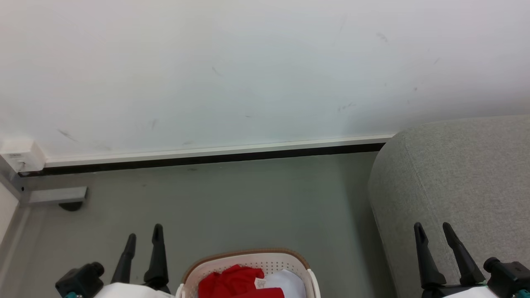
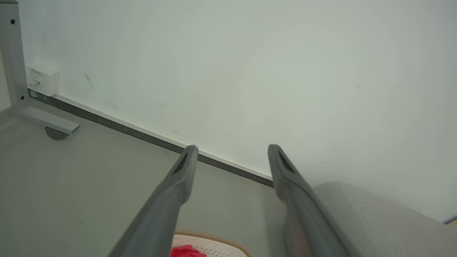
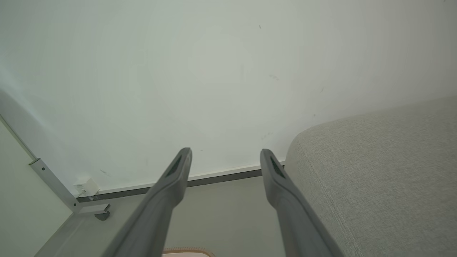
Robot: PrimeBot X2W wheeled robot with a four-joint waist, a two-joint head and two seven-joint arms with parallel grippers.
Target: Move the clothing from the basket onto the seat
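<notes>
The cream-white perforated basket (image 1: 290, 265) with a brown rim stands on the floor at the bottom middle of the head view. Red clothing (image 1: 234, 281) lies in it, with a small white label and a pale panel beside it. A sliver of the basket (image 2: 214, 241) and the red clothing (image 2: 185, 252) shows in the left wrist view. The grey seat (image 1: 459, 178) fills the right side. My left gripper (image 1: 144, 238) stands open left of the basket. My right gripper (image 1: 432, 227) stands open in front of the seat (image 3: 385, 171). Both are empty.
A white wall (image 1: 248, 70) with a dark baseboard (image 1: 207, 159) runs across the back. At the far left stand a grey metal frame foot (image 1: 58, 194) and a small white wall box (image 1: 20, 155). Grey floor (image 1: 248, 207) lies between the wall and the basket.
</notes>
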